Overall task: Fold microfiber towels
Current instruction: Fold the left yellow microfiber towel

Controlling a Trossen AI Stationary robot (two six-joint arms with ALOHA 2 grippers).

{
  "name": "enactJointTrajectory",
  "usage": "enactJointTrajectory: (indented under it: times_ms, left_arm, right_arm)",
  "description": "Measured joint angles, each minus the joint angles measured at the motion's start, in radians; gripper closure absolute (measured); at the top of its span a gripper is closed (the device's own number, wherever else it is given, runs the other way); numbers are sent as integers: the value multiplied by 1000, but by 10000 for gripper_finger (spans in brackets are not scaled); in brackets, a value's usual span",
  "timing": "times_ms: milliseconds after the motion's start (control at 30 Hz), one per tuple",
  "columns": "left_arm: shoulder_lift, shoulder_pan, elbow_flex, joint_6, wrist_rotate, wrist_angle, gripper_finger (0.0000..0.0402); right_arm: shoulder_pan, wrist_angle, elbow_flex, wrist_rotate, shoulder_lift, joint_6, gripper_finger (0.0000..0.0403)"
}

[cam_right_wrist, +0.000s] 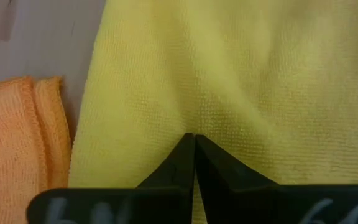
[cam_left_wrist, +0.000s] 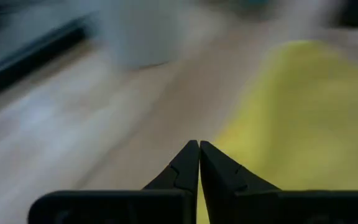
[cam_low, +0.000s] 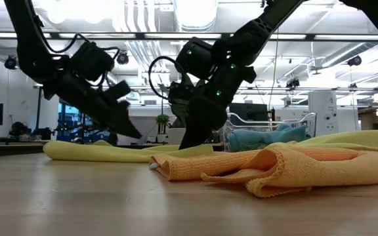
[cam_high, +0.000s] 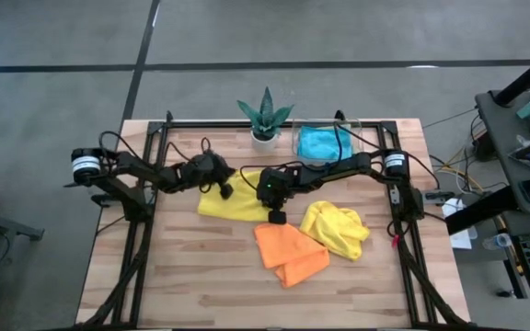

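Both end effectors, left (cam_high: 227,190) and right (cam_high: 277,217), are pressed shut and empty over one flat yellow towel (cam_high: 237,206). Four towels are counted: two yellow, one orange (cam_high: 289,253), one blue (cam_high: 320,142). The crumpled yellow towel (cam_high: 336,228) is partly overlapped by the orange one in the low view.

bare wood in front, potted plant (cam_high: 265,118) behind

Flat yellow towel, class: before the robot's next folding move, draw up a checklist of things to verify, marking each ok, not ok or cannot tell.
1. Flat yellow towel lies spread on the table: ok.
2. Left hand open, ready to pinch: not ok, shut.
3. Right hand open: not ok, shut, empty over yellow cloth.
4. Orange towel clear of the flat yellow one: cannot tell, edges very close.
5. Crumpled yellow towel out of the way: ok, lying right of the orange.
6. Blue towel already in the tray: ok.
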Motion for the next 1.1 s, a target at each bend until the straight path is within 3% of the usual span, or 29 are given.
enactJointTrajectory:
  times_ms: [67,100,367,500,633,867,1100]
  left_arm:
    - [0,0,0,48,127,9,402]
    - [4,0,0,58,143,9,401]
    - [125,35,1,46,119,100,401]
    - [201,39,5,43,67,144,401]
    - [229,39,8,-6,-99,156,401]
    - [177,41,2,2,-132,115,401]
    - [24,39,1,2,-26,65,401]
  right_arm:
    - [0,5,0,0,-2,-7,394]
    - [0,7,0,0,-2,-11,394]
    - [0,16,0,-1,-1,-8,394]
    - [0,18,0,0,-1,-8,394]
    - [0,10,0,2,-1,-8,394]
    - [0,-3,-1,6,-1,-8,394]
    - [-4,-2,7,47,-13,-3,394]
